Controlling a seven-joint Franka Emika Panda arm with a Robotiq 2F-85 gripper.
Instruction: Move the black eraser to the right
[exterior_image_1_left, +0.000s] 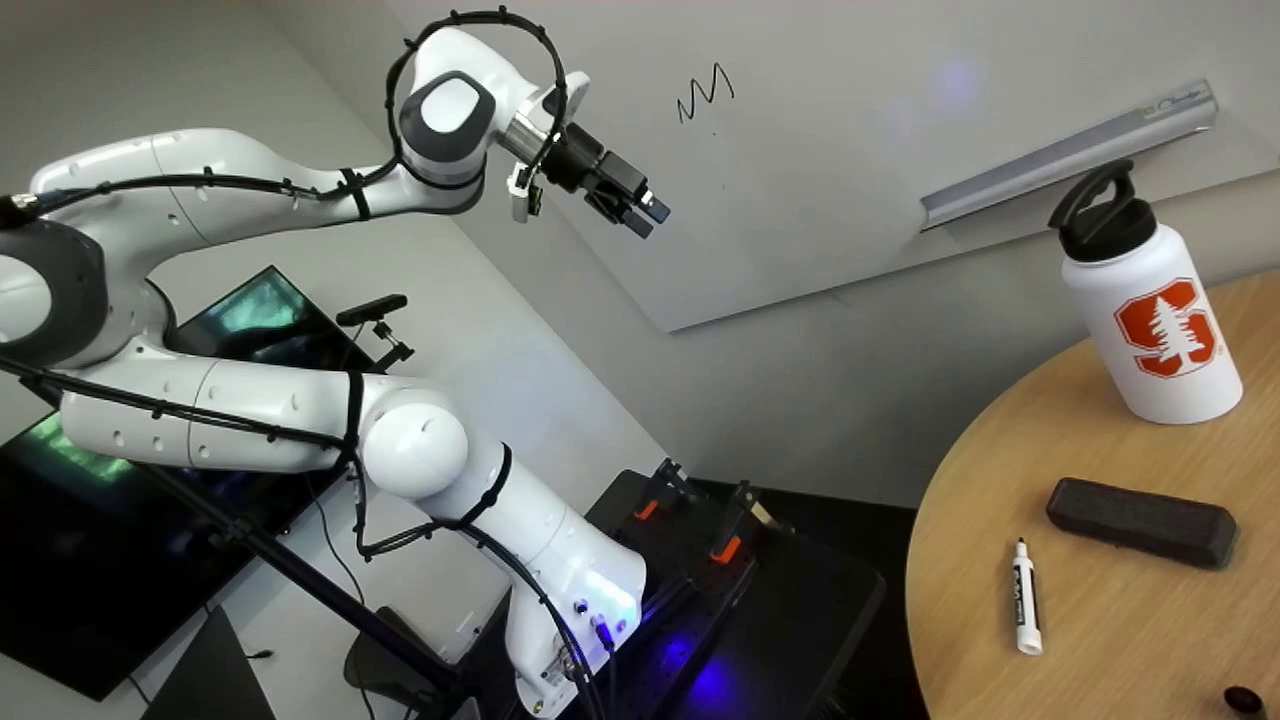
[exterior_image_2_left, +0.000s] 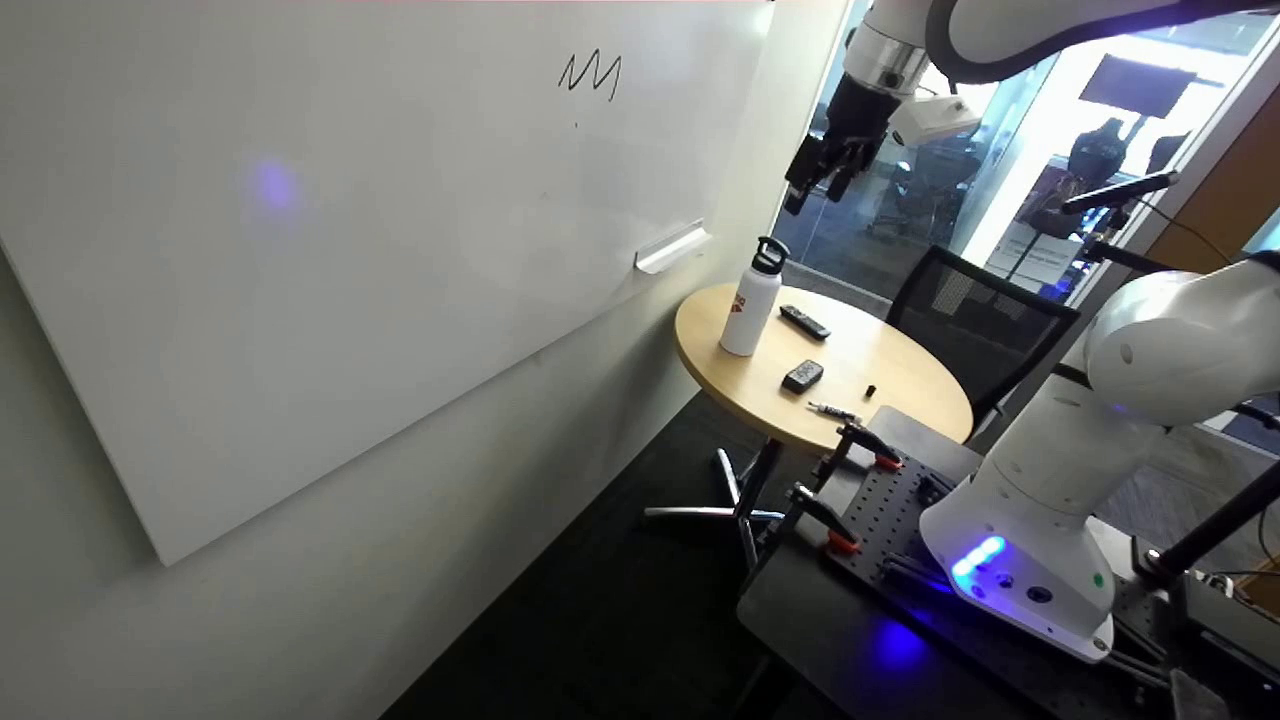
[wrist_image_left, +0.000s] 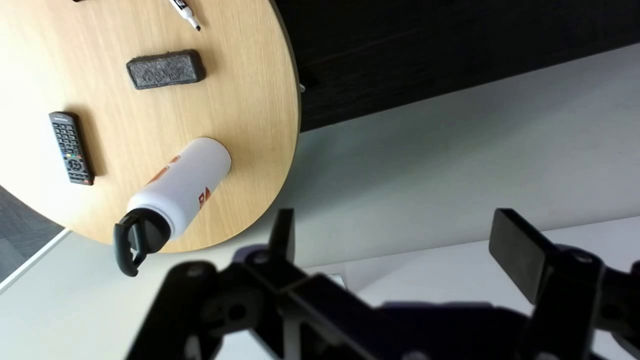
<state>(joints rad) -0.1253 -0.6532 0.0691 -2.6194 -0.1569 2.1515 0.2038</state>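
Note:
The black eraser (exterior_image_1_left: 1142, 523) lies flat on the round wooden table (exterior_image_1_left: 965, 480), between the white bottle and the marker. It also shows in an exterior view (exterior_image_2_left: 803, 376) and at the upper left of the wrist view (wrist_image_left: 166, 69). My gripper (exterior_image_1_left: 648, 213) is high up near the whiteboard, well above and away from the table and the eraser. It also shows in an exterior view (exterior_image_2_left: 816, 196). In the wrist view its fingers (wrist_image_left: 395, 242) stand wide apart with nothing between them.
A tall white bottle (wrist_image_left: 187, 180) with a black handled lid stands near the eraser. A white marker (exterior_image_1_left: 1026, 600), a small black cap (exterior_image_2_left: 871, 391) and a remote (wrist_image_left: 72, 147) lie on the table. A whiteboard (exterior_image_2_left: 400, 200) with a tray (exterior_image_1_left: 1070, 155) is on the wall. A chair (exterior_image_2_left: 985, 320) stands behind.

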